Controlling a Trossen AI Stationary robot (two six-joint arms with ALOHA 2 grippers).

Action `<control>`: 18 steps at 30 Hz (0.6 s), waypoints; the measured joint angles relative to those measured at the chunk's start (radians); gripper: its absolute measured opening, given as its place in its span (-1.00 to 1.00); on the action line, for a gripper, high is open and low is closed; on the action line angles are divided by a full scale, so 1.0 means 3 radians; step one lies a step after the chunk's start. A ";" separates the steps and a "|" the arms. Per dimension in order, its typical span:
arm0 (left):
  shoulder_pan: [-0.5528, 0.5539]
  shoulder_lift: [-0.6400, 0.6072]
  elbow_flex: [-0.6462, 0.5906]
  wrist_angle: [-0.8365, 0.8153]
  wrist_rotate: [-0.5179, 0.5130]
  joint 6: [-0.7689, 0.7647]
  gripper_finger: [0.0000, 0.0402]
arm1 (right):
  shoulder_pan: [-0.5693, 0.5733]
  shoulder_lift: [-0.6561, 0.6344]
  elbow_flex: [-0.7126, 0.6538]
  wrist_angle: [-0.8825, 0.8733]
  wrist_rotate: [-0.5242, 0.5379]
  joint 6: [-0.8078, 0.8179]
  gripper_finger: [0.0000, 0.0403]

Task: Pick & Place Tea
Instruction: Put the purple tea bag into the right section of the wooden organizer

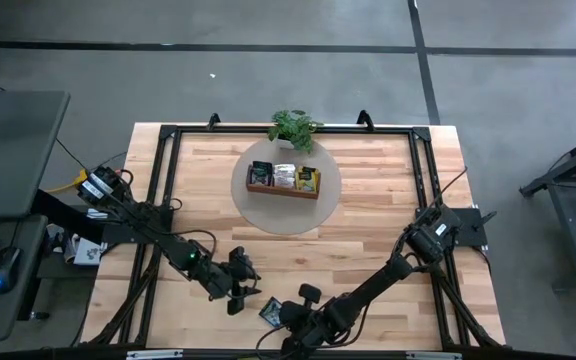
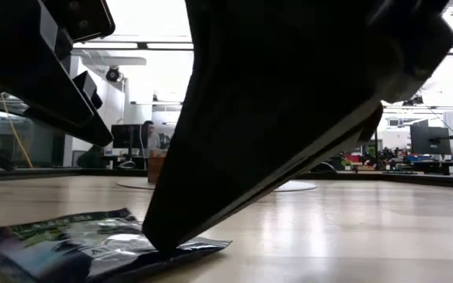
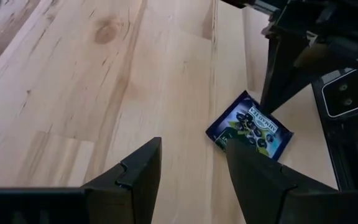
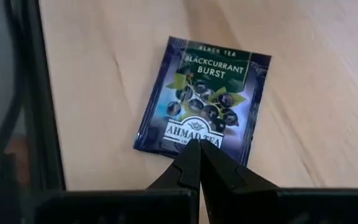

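where it lies flat, dark-blue sachet (image 4: 202, 101) (blackcurrant print); right gripper (image 4: 199, 154) fingers pressed together, left gripper (image 3: 191, 163) spread.

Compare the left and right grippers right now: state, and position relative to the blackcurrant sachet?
Left gripper stands open; right gripper is shut. The left hovers beside the dark blue blackcurrant sachet, one finger overlapping its corner in the left wrist view; the right has its closed tip down on the sachet's edge, not gripping it. Both work at the near edge of the table, close together.
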 joint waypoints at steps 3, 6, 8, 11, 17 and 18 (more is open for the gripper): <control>0.0001 0.0000 0.0000 0.0006 0.0030 -0.0009 -0.11 | -0.0017 0.0017 0.0001 0.0017 -0.0024 0.0000 -1.00; 0.0000 0.0000 0.0000 0.0004 0.0077 -0.0059 -0.11 | -0.0035 0.0049 0.0007 0.0029 -0.0085 0.0028 -1.00; 0.0000 0.0000 -0.0001 -0.0003 0.0087 -0.0131 -0.11 | -0.0046 0.0079 0.0013 0.0046 -0.0129 0.0038 -1.00; 0.0001 0.0000 -0.0001 -0.0017 0.0184 -0.0299 -0.11 | -0.0067 0.0106 0.0017 0.0060 -0.0161 0.0090 -1.00; 0.0001 0.0000 -0.0001 -0.0166 0.0315 -0.0840 -0.11 | -0.0090 0.0112 0.0014 0.0043 -0.0135 0.0089 -1.00; 0.0009 0.0000 -0.0001 -0.0207 0.0369 -0.0925 -0.11 | -0.0097 0.0113 0.0014 0.0031 -0.0136 0.0088 -1.00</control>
